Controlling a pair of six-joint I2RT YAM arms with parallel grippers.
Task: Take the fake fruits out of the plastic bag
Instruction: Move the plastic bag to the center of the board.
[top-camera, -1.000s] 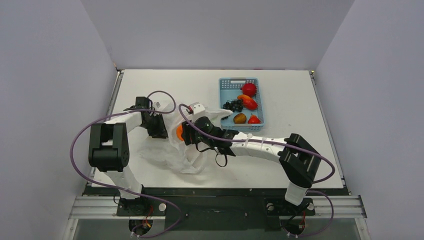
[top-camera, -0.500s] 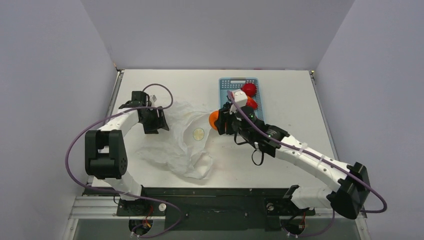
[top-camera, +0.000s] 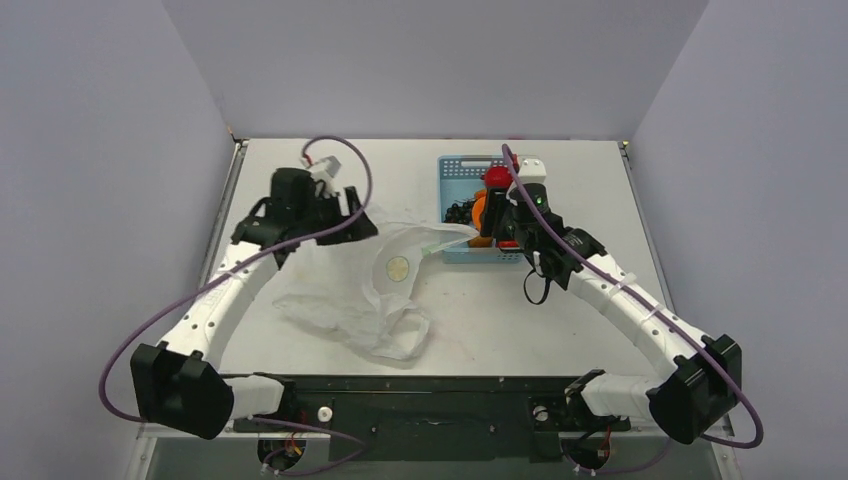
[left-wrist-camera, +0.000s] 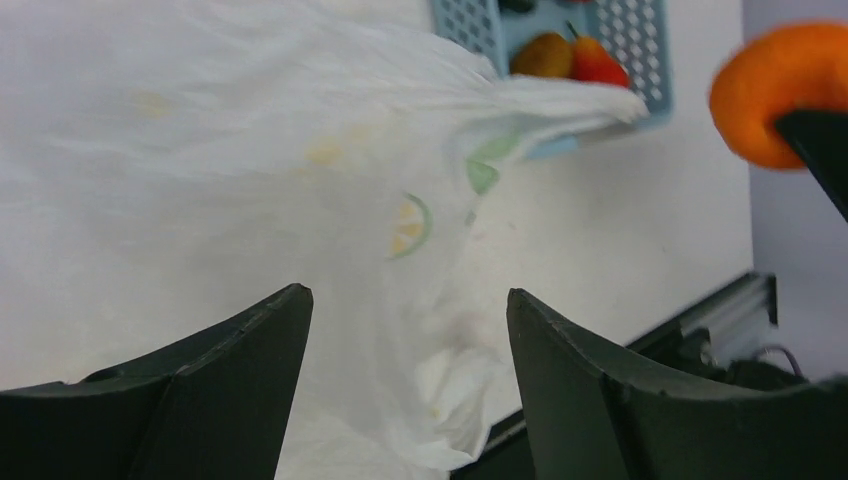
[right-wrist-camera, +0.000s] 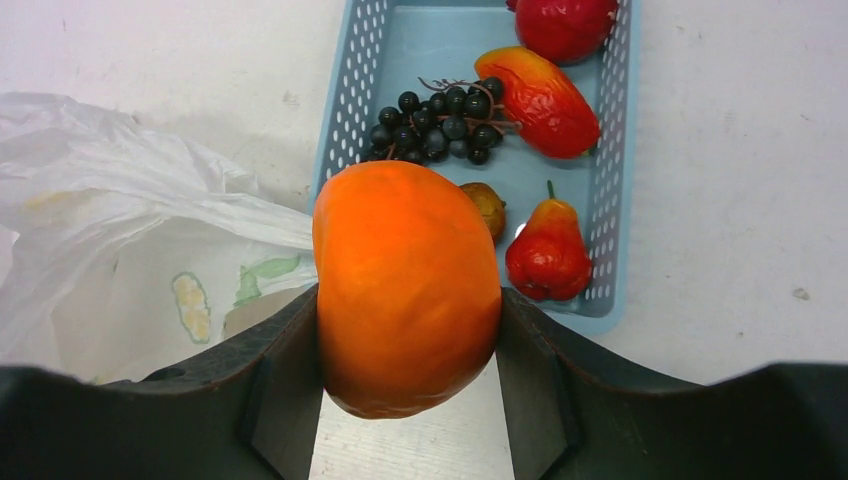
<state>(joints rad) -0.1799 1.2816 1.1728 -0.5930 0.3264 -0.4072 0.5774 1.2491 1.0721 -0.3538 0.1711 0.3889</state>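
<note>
Camera overhead: right gripper (top-camera: 487, 215) held the orange (top-camera: 479, 208) over the blue basket (top-camera: 478, 161); the plastic bag (top-camera: 345, 300) lay limp against it. Left wrist: left gripper (left-wrist-camera: 405, 295) gaped empty above the bag. Right wrist: fingers (right-wrist-camera: 285, 365) clamped the orange above grape bunch (right-wrist-camera: 435, 125), kiwi (right-wrist-camera: 487, 207) and small red fruit (right-wrist-camera: 547, 255) (all in the basket); only its release seemed left.

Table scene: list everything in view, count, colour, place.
orange: 1, orange, held over the basket
plastic bag: 1, translucent white, on table left of basket
basket: 1, light blue, far right-centre of table
grape bunch: 1, dark, in basket
mango: 1, red-orange, in basket
apple: 1, red, basket's far end
kiwi: 1, brown, in basket behind orange
small red fruit: 1, red, basket's near end
table: 1, white, underneath
left gripper: 1, black, open over plastic bag
right gripper: 1, black, shut on orange
</note>
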